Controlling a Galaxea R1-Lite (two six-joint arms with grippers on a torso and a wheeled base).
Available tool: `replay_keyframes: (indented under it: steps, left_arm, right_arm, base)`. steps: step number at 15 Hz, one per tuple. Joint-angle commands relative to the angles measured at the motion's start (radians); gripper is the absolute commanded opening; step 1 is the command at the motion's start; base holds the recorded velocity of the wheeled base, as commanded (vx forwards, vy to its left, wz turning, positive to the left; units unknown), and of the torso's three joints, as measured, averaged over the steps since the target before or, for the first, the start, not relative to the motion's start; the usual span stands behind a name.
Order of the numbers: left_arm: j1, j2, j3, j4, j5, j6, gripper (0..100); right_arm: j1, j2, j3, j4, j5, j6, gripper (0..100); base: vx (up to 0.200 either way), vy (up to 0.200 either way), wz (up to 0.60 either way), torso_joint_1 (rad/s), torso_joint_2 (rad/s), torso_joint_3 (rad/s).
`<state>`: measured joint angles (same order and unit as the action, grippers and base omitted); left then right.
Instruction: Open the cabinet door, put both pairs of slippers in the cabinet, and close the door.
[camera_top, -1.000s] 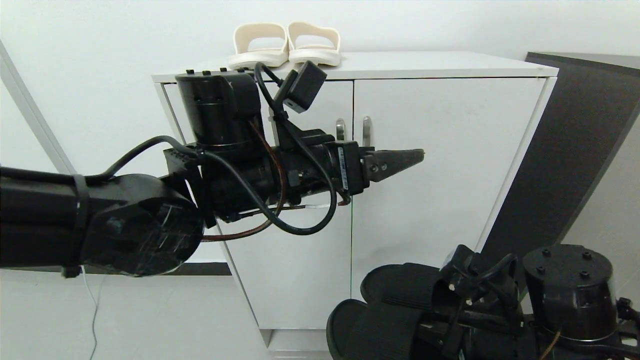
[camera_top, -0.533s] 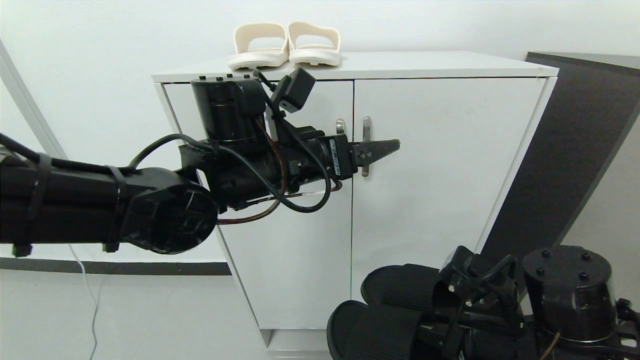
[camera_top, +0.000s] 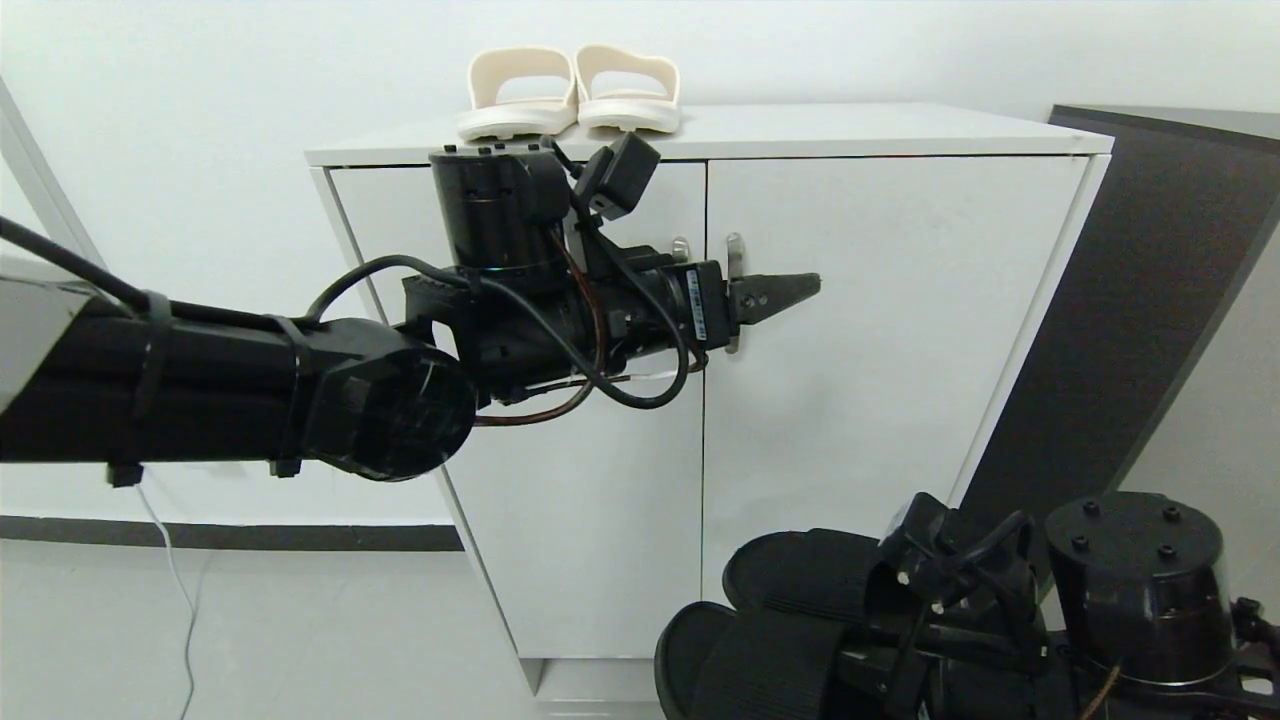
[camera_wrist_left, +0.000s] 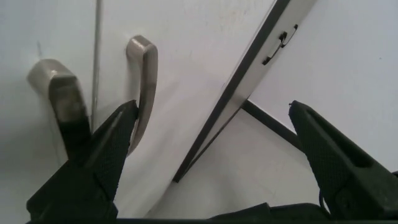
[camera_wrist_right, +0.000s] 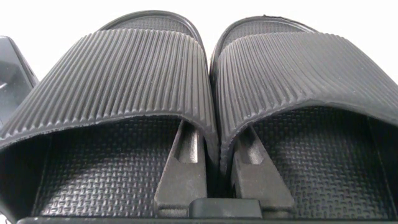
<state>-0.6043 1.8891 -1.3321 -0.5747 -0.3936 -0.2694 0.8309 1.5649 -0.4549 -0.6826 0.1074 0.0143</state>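
A: Start at the cabinet (camera_top: 900, 130). Open or shut?
B: Shut, going by both doors (camera_top: 880, 380), flush along the centre seam. Look for the left handle (camera_top: 681, 247) and right handle (camera_top: 734, 258) either side of that seam, upright, near the top.
A: And the slippers?
B: Find the white pair (camera_top: 572, 90) on the cabinet top, towards 12 o'clock, side by side, soles down. Find the black pair (camera_top: 790, 590) low at 5 o'clock, outside the cabinet, carried in the right jaws.
A: Gripped how?
B: Closed on the two inner side walls, pressed together, with one finger (camera_wrist_right: 180, 177) tucked under each strap.
A: And the left jaws?
B: Spread wide and holding nothing, level with the handles, in from 9 o'clock across the left door. Note one fingertip (camera_wrist_left: 118, 134) just beside the right handle; cannot tell whether touching.
A: Anything around?
B: See a dark panel (camera_top: 1150, 300) at the cabinet's 3 o'clock, a wall (camera_top: 200, 80) behind, a thin cable (camera_top: 188, 640) hanging at 7 o'clock.
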Motion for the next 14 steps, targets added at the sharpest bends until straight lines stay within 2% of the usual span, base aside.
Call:
replay_keyframes:
  steps: [1,5,8,12,14]
  left_arm:
    - [0.000,0.008,-0.006,0.001,0.001,-0.001,0]
    - [-0.006,0.010,-0.002,0.001,-0.002,-0.005,0]
    - [-0.009,-0.024,0.027,-0.004,-0.002,-0.028,0]
    - [-0.088,-0.142,0.166,-0.008,0.007,-0.028,0]
    - [-0.115,-0.213,0.232,-0.008,0.009,-0.030,0]
  right_arm:
    - [0.001,0.000,0.001,0.000,0.000,0.000,0]
    - [0.001,0.000,0.004,0.000,0.000,0.000,0]
    - [0.001,0.003,0.010,0.000,0.011,0.000,0]
    - [0.002,-0.042,0.050,0.000,0.132,-0.008,0]
    - [0.001,-0.060,0.078,0.000,0.179,-0.053,0]
  base:
    - [0.000,0.000,0.00,0.000,0.00,0.000]
    - [0.000,0.000,0.00,0.000,0.00,0.000]
    - [0.000,0.000,0.00,0.000,0.00,0.000]
    - [0.000,0.000,0.00,0.000,0.00,0.000]
    - [0.000,0.000,0.00,0.000,0.00,0.000]
